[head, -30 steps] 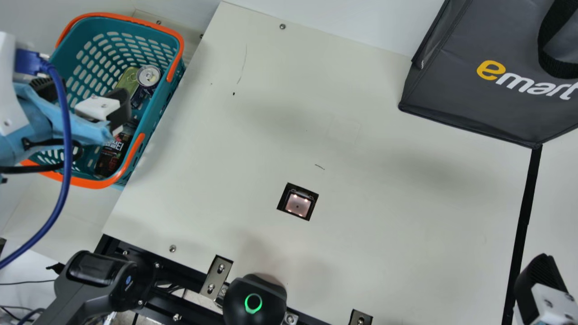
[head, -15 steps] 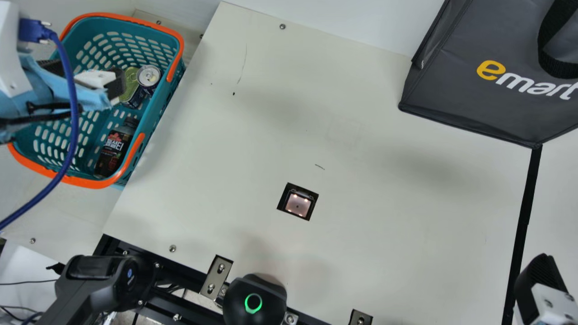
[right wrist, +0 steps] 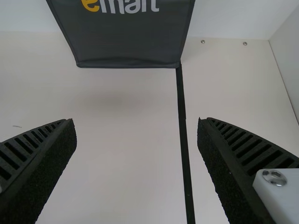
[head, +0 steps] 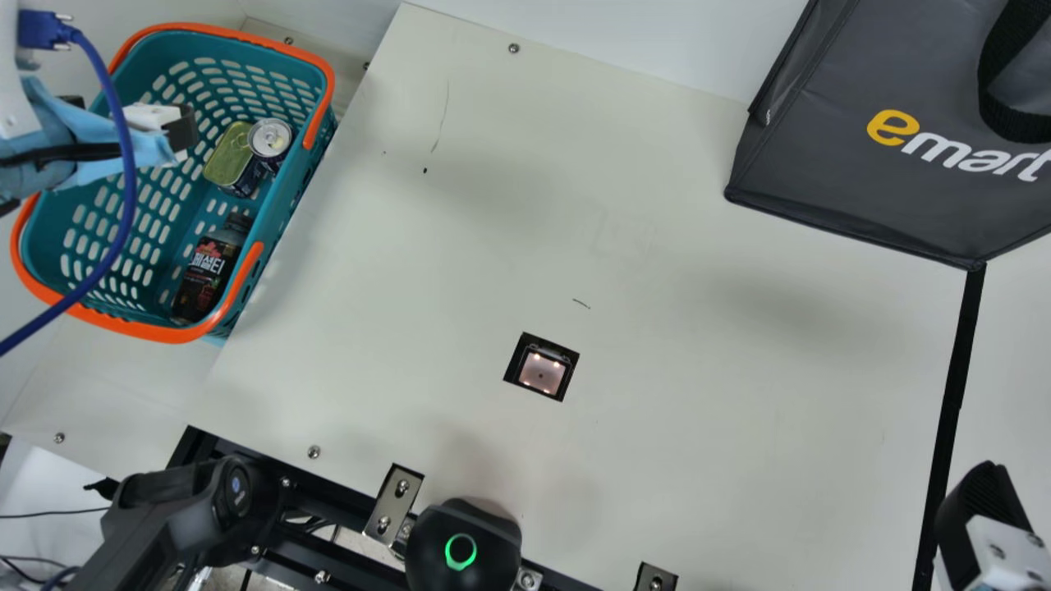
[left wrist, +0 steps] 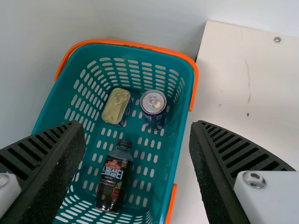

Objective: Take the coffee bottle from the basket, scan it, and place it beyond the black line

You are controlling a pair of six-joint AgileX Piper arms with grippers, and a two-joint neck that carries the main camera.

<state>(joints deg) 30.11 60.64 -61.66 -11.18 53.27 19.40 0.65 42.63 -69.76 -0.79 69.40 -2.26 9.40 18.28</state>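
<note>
Coffee bottle (left wrist: 112, 182) lies on its side in the teal basket (head: 275, 215), cap toward the cans (left wrist: 153, 103), long axis roughly following the table-side wall. The left gripper (left wrist: 135, 128), the nearer one, hangs wide open above; reaching it likely means shifting robotward and down.

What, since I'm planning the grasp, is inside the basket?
The basket holds a dark bottle, a can and a flat tin. Whatever is directly beneath them is covered.
</note>
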